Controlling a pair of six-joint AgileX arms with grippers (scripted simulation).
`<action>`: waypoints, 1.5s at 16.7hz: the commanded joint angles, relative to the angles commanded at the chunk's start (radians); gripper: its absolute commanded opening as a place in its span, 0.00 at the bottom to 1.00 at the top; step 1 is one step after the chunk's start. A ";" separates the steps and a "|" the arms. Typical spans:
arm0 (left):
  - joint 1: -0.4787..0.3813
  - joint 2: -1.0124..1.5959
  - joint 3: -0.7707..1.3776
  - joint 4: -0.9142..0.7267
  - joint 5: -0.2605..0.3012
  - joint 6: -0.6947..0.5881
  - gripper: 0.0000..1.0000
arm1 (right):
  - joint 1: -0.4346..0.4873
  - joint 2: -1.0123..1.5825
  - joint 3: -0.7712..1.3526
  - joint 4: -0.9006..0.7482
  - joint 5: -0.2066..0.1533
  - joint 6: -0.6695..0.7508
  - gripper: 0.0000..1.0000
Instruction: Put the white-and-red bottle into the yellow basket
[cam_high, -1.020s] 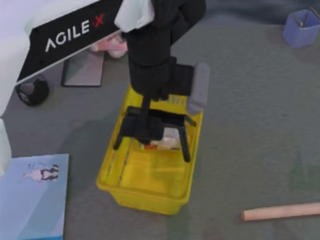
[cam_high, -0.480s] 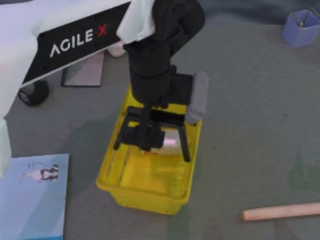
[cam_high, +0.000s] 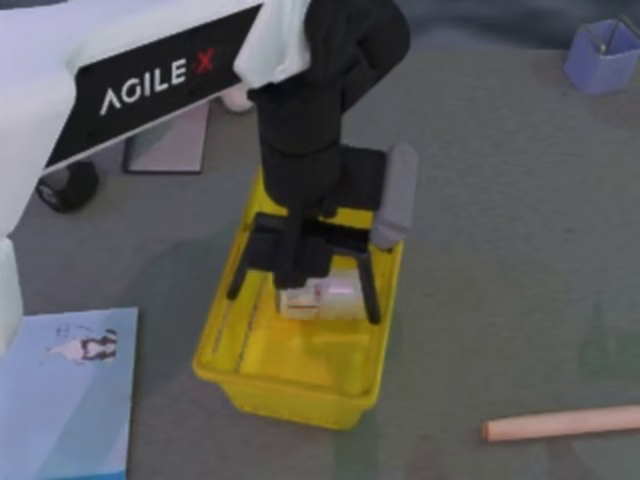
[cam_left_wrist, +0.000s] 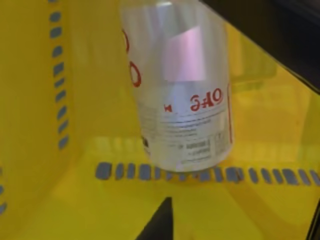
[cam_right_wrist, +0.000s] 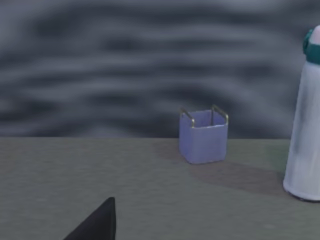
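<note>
The white-and-red bottle (cam_high: 325, 298) lies on its side on the floor of the yellow basket (cam_high: 290, 392), near its far end. My left gripper (cam_high: 298, 272) hangs over it inside the basket, open, with nothing between its fingers. In the left wrist view the bottle (cam_left_wrist: 180, 100) rests against the slotted yellow wall (cam_left_wrist: 30, 125), well apart from my left gripper (cam_left_wrist: 239, 221); one dark fingertip (cam_left_wrist: 159, 222) shows. The basket's black handle (cam_high: 372, 285) stands up around the gripper. My right gripper (cam_right_wrist: 235, 227) is parked out of the top view, open, one fingertip (cam_right_wrist: 102, 220) showing.
A blue-purple box (cam_high: 603, 55) (cam_right_wrist: 203, 136) stands at the far right. A wooden stick (cam_high: 560, 423) lies front right, a blue booklet (cam_high: 65, 390) front left. A dark flat panel (cam_high: 165, 140) and a black round object (cam_high: 65, 185) sit left. A white teal-capped bottle (cam_right_wrist: 305, 125) stands near the right gripper.
The left gripper has opened and let go of the bottle, which now lies lower on the basket floor. The left arm has shifted slightly; the basket has not moved.
</note>
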 joint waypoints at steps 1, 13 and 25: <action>0.000 0.000 0.000 0.000 0.000 0.000 0.40 | 0.000 0.000 0.000 0.000 0.000 0.000 1.00; 0.000 0.000 0.000 0.000 0.000 0.000 0.00 | 0.000 0.000 0.000 0.000 0.000 0.000 1.00; 0.000 0.000 0.000 0.000 0.000 0.000 0.00 | 0.000 0.000 0.000 0.000 0.000 0.000 1.00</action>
